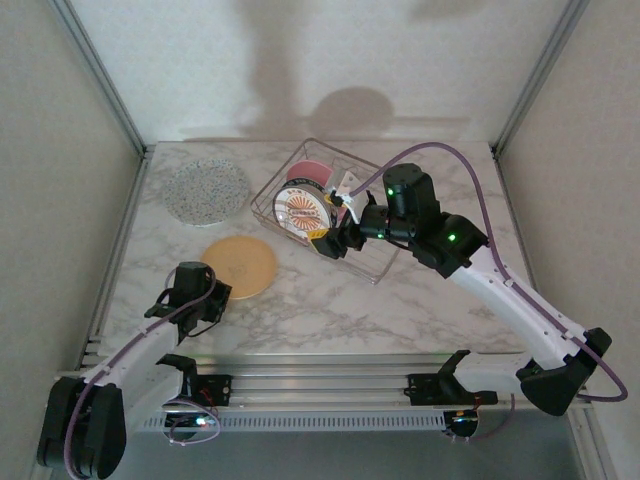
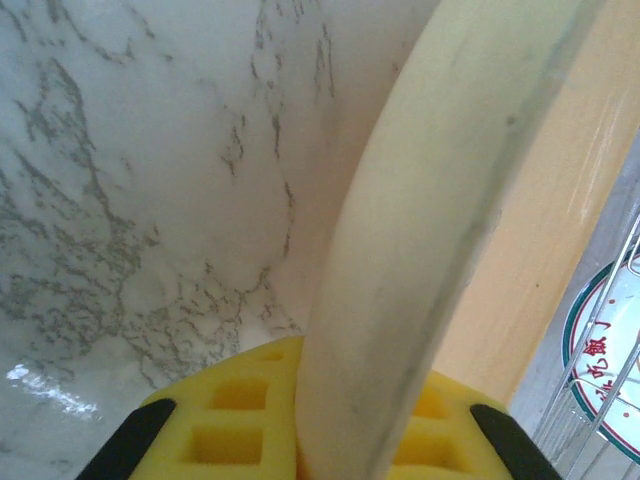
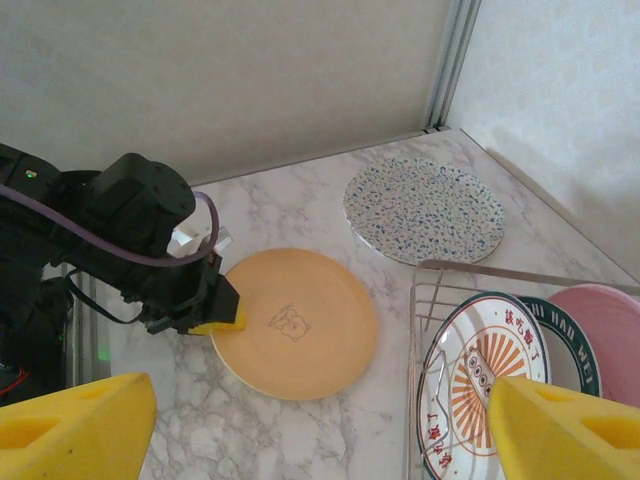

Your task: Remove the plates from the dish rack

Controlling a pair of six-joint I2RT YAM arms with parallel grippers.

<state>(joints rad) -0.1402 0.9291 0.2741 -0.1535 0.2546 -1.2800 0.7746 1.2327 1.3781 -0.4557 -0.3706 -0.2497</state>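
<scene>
top external: left gripper [image 1: 212, 296] clamps the set-down orange plate [image 1: 242, 264] and should release; right gripper [image 1: 328, 240], jaws wide, must next close on sunburst plate [image 1: 302, 210] in dish rack [image 1: 372, 272].

Red Chinese characters, not legible, on the sunburst plate [image 3: 488, 352]

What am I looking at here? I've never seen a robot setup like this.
Two robot arms work at a marble table. One picture looks down from above; the other two come from cameras on each wrist. The left gripper pinches the rim of an orange plate lying on the table, beside a speckled plate. The right gripper hangs open over a wire dish rack that holds a sunburst plate, a dark-rimmed plate and a pink plate.
</scene>
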